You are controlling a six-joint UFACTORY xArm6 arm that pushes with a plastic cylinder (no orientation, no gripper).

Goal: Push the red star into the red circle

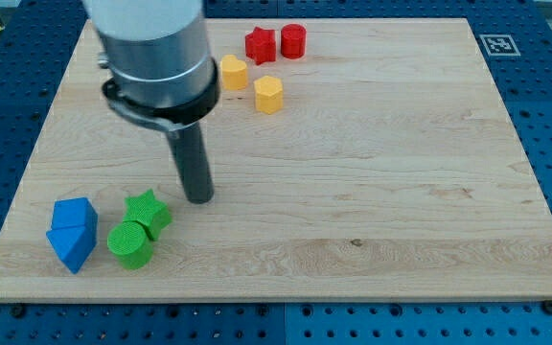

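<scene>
Nearest the view's bottom, at the left: two blue blocks (72,233), angular, touching one another, exact shape not made out. Just to their right, a green cylinder (129,243) pressed against a green star (148,211) sitting slightly above it.

Next up the board: my tip (198,198), resting on the wooden board (372,192) just right of and slightly above the green star, close but apart from it. Well apart from the red blocks. Rod rising toward the view's top into a grey cylindrical housing (153,48). No claw fitted: nothing gripped, only a plain rod end.

Farther up, near the top centre: two yellow blocks, one (268,95) lower and to the right, the other (233,72) higher and to the left, partly beside the housing; faceted, exact shape uncertain.

Farthest, near the top edge: red star (260,44) lying flat, immediately left of the red circle (293,40), touching or very nearly so; contact not resolved. Star roughly symmetrical, no clear long axis; direction of its points not made out at this size.

At the top right corner of the board: a square black-and-white marker (499,44). No readable writing or brand found.
</scene>
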